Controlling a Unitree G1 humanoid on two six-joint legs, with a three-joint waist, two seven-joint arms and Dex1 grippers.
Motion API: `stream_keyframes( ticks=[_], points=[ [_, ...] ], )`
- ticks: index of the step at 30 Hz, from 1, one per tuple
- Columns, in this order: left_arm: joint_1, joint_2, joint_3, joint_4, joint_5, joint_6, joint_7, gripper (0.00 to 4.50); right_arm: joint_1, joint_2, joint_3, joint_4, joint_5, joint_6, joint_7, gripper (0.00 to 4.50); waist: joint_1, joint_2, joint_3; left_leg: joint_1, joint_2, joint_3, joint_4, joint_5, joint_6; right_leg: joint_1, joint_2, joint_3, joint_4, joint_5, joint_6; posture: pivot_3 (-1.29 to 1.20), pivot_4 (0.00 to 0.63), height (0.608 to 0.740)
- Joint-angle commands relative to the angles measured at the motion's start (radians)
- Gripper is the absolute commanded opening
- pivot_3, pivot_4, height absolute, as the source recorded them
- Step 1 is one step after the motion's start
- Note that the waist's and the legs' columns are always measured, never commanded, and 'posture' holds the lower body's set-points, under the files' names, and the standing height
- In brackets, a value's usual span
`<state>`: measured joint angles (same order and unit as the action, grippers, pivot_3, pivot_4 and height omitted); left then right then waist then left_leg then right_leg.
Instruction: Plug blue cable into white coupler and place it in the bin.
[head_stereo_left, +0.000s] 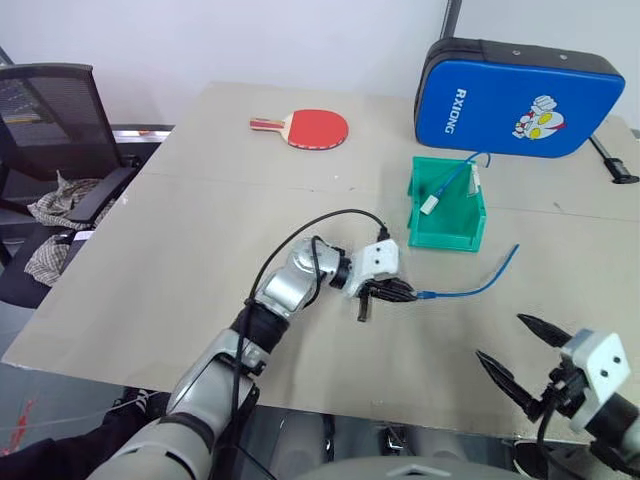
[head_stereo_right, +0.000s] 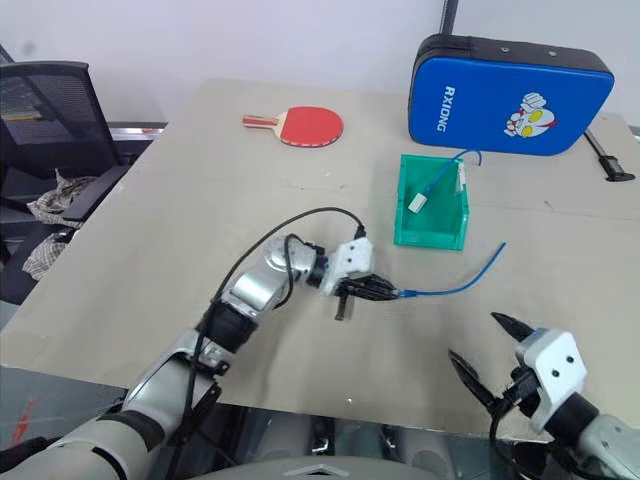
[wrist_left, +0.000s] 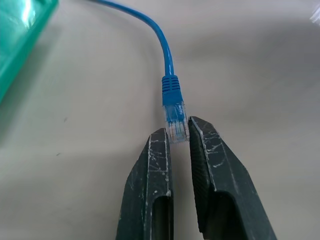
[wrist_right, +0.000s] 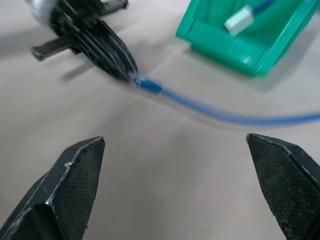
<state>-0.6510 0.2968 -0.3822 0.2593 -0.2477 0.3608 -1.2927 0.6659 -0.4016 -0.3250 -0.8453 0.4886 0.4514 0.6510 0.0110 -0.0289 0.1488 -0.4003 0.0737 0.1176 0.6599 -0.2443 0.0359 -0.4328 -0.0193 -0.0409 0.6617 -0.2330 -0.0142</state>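
The blue cable lies in a curve on the table, in front of the green bin. My left gripper is shut on the cable's clear plug, pinched between the tips of its fingers. Inside the bin, a white coupler lies with another blue cable attached to it. My right gripper is open near the table's front right edge, with nothing between its fingers, and it faces the cable and the bin.
A big blue case with a cartoon print stands behind the bin. A red table tennis paddle lies at the far middle of the table. A black office chair stands off the table's left side.
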Motion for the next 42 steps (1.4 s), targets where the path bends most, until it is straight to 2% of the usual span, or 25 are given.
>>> stream_keyframes(
  ticks=[1, 4, 6, 8, 9, 12, 20, 23, 25, 26, 27, 28, 33, 34, 36, 42],
  points=[
    [-0.032, 0.032, 0.144, -0.181, -0.303, 0.391, -0.056, 0.09, -0.075, 0.034, 0.031, -0.061, 0.268, 0.128, -0.095, 4.50, -0.004, 0.000, 0.000, 0.000, 0.000, 0.000, 0.000, 0.000, 0.000, 0.000, 0.000, 0.000, 0.000, 0.000, 0.000, 0.00, 0.150, 0.729],
    [-0.019, 0.101, 0.220, -0.235, -0.466, 0.623, -0.076, 0.09, -0.214, 0.046, 0.099, -0.042, 0.422, 0.192, -0.154, 4.50, -0.016, 0.000, 0.000, 0.001, 0.000, -0.001, 0.001, 0.000, 0.000, 0.001, 0.000, 0.000, 0.001, 0.000, 0.000, 0.00, 0.150, 0.729],
    [-0.011, 0.121, 0.234, -0.262, -0.506, 0.676, -0.064, 0.00, -0.290, 0.044, 0.109, -0.019, 0.506, 0.219, -0.204, 3.92, -0.022, 0.001, 0.000, 0.001, 0.000, -0.001, 0.001, 0.000, 0.000, 0.001, 0.000, 0.001, 0.001, 0.002, 0.003, 0.00, 0.150, 0.729],
    [-0.008, 0.124, 0.245, -0.279, -0.523, 0.696, -0.036, 0.00, -0.342, 0.033, 0.110, -0.010, 0.590, 0.236, -0.244, 3.20, -0.014, 0.001, 0.000, 0.001, -0.001, -0.002, 0.002, 0.000, 0.000, 0.002, 0.001, 0.000, 0.001, 0.002, 0.003, 0.00, 0.150, 0.729],
    [-0.008, 0.126, 0.251, -0.284, -0.532, 0.706, -0.025, 0.00, -0.366, 0.026, 0.111, -0.005, 0.629, 0.242, -0.264, 2.70, -0.013, 0.001, 0.000, 0.000, -0.002, -0.003, 0.002, 0.000, 0.000, 0.002, 0.002, -0.001, 0.000, 0.002, 0.003, 0.00, 0.150, 0.729],
    [-0.002, 0.128, 0.263, -0.301, -0.552, 0.720, 0.001, 0.00, -0.420, -0.003, 0.119, 0.021, 0.724, 0.262, -0.293, 2.70, -0.012, 0.000, 0.000, -0.001, -0.003, -0.002, 0.003, 0.000, 0.000, 0.002, 0.002, 0.000, 0.000, 0.002, 0.004, 0.00, 0.150, 0.729],
    [0.032, 0.147, 0.245, -0.363, -0.560, 0.701, 0.018, 0.00, -0.494, -0.058, 0.157, 0.076, 0.796, 0.273, -0.312, 2.70, -0.015, 0.000, 0.000, 0.000, -0.002, -0.003, 0.003, 0.000, 0.000, 0.002, 0.001, 0.000, 0.001, 0.002, 0.004, 0.00, 0.150, 0.729],
    [0.048, 0.153, 0.234, -0.372, -0.552, 0.676, 0.015, 0.00, -0.508, -0.069, 0.167, 0.087, 0.812, 0.276, -0.312, 1.89, -0.015, 0.000, 0.000, 0.000, -0.002, -0.003, 0.003, 0.000, 0.000, 0.002, 0.001, 0.000, 0.001, 0.002, 0.004, 0.00, 0.150, 0.729],
    [0.056, 0.159, 0.226, -0.375, -0.547, 0.660, 0.010, 0.00, -0.510, -0.078, 0.173, 0.091, 0.818, 0.277, -0.308, 0.97, -0.016, 0.000, 0.000, 0.000, -0.002, -0.003, 0.003, 0.000, 0.000, 0.002, 0.001, 0.000, 0.001, 0.002, 0.004, 0.00, 0.150, 0.729],
    [0.058, 0.160, 0.224, -0.376, -0.548, 0.656, 0.011, 0.00, -0.509, -0.081, 0.175, 0.093, 0.824, 0.279, -0.306, 0.74, -0.016, 0.000, 0.000, 0.000, -0.002, -0.003, 0.003, 0.000, 0.000, 0.002, 0.001, 0.000, 0.001, 0.002, 0.004, 0.00, 0.150, 0.729],
    [0.060, 0.160, 0.223, -0.377, -0.548, 0.652, 0.011, 0.00, -0.508, -0.085, 0.178, 0.094, 0.829, 0.279, -0.305, 0.25, -0.016, 0.000, 0.000, 0.000, -0.002, -0.003, 0.003, 0.000, 0.000, 0.002, 0.001, 0.000, 0.000, 0.002, 0.004, 0.00, 0.150, 0.729],
    [0.063, 0.162, 0.222, -0.379, -0.548, 0.646, 0.010, 0.00, -0.507, -0.089, 0.179, 0.095, 0.831, 0.279, -0.303, 0.04, -0.016, 0.000, 0.000, 0.000, -0.002, -0.003, 0.003, 0.000, 0.000, 0.002, 0.001, 0.000, 0.000, 0.002, 0.004, 0.00, 0.150, 0.729],
    [0.076, 0.162, 0.218, -0.376, -0.529, 0.595, 0.016, 0.00, -0.500, -0.116, 0.187, 0.097, 0.841, 0.282, -0.291, 0.04, -0.016, 0.000, 0.000, 0.000, -0.002, -0.003, 0.003, 0.000, 0.000, 0.002, 0.001, 0.000, 0.000, 0.002, 0.004, 0.00, 0.150, 0.729],
    [0.076, 0.160, 0.220, -0.370, -0.524, 0.584, 0.020, 0.47, -0.501, -0.120, 0.188, 0.098, 0.841, 0.281, -0.289, 0.01, -0.016, 0.000, 0.000, 0.000, -0.002, -0.003, 0.003, 0.000, 0.000, 0.002, 0.001, 0.000, 0.000, 0.002, 0.004, 0.00, 0.150, 0.729],
    [0.078, 0.163, 0.225, -0.368, -0.510, 0.561, 0.033, 1.11, -0.502, -0.123, 0.190, 0.101, 0.842, 0.278, -0.287, 0.00, -0.015, 0.000, 0.000, 0.000, -0.002, -0.003, 0.003, 0.000, 0.000, 0.002, 0.001, 0.000, 0.000, 0.002, 0.004, 0.00, 0.150, 0.729],
    [0.158, 0.207, 0.304, -0.386, -0.388, 0.369, 0.157, 3.73, -0.507, -0.123, 0.190, 0.127, 0.789, 0.251, -0.270, 0.00, -0.022, 0.000, 0.000, 0.000, -0.001, -0.003, 0.003, 0.000, 0.000, 0.002, 0.000, 0.001, 0.000, 0.002, 0.004, 0.00, 0.150, 0.729]
  ],
)
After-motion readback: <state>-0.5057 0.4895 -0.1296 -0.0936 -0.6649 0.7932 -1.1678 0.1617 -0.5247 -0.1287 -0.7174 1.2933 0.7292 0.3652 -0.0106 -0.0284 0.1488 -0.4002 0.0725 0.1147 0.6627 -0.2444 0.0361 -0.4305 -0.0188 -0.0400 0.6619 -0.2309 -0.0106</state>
